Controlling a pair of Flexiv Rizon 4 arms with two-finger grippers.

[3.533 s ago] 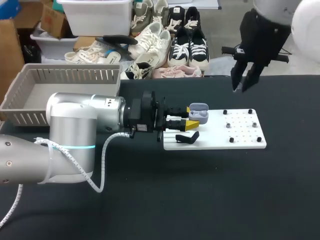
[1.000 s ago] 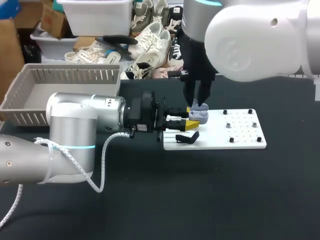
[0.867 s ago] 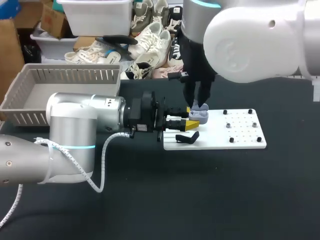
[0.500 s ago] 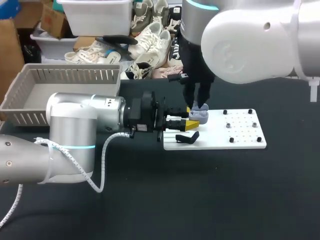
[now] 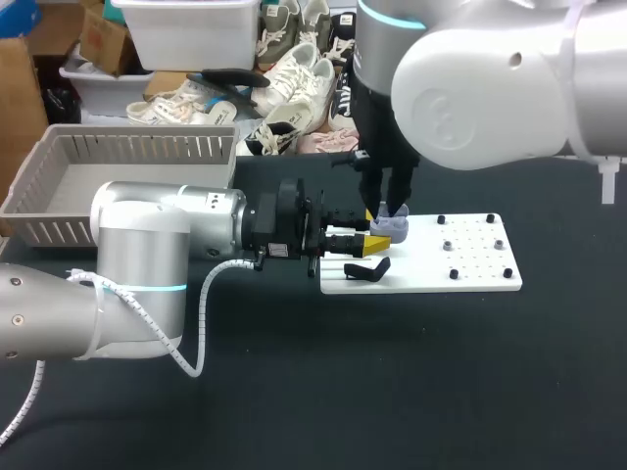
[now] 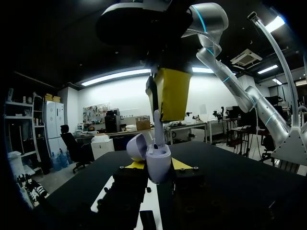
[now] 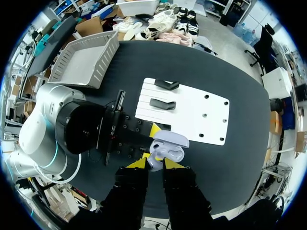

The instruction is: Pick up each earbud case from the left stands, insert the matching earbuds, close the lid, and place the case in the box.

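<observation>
Grey plastic, the basket (image 5: 137,134) sits at the far left of the table, well apart from the work. It is the drop-off for finished cases, and no case shows in the part of it that can be seen.

Next comes the left arm (image 5: 147,245), lying low and level across the table. Its gripper (image 5: 375,229) pinches the case (image 5: 395,228) by the lower body, one yellow tip on each side. That side grip looks chosen to leave the top free. In the left wrist view the lavender lid (image 6: 136,146) stands tilted open beside the mouth, so the wells face up.

Directly above the case the right gripper (image 5: 388,206) hangs straight down, its end at the open mouth. This looks like the earbud-insertion step, with one arm acting as a vice and the other feeding from above. That gripper is nearly closed, and most likely carries an earbud.

Under and to the right lies the white board (image 5: 480,279). A black stand (image 5: 367,268) sits at its left end, just beside the left gripper. Small dark pegs (image 5: 447,246) dot its right half.

Lid closing and the trip to the basket are not yet done.
</observation>
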